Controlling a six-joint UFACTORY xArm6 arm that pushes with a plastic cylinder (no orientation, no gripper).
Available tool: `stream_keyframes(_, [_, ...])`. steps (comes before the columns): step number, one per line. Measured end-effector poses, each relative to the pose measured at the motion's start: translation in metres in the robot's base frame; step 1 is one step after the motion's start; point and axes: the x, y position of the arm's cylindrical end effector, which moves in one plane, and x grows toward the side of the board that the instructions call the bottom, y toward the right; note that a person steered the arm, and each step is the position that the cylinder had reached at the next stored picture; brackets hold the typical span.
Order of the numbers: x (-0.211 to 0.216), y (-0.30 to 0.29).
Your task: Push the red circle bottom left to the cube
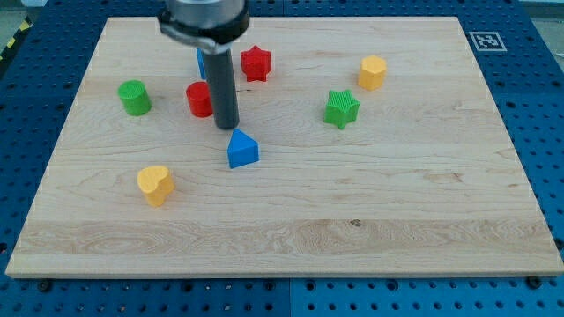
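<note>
where rod crosses, blue block [201, 62] half-hidden

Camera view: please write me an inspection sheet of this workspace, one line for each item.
Surface: pale wooden board on a blue perforated table.
Job's things: red round block touching the rod's left; blue cube mostly hidden behind the rod.
Clutter: red star block, green star block, green round block, two yellow blocks, blue pointed block.
Grippers: none; my tip just behind the blue pointed block.
Cables: nothing seen.
Surroundings: printed marker.
</note>
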Motion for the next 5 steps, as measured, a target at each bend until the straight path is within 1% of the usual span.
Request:
stream_keyframes(1, [0.011,-0.003])
stream_keyframes(2, [-0.008,-0.007])
stream_keyframes(3, [-0.050,-0.018])
stream_keyframes(5, [-0.052,-0.029])
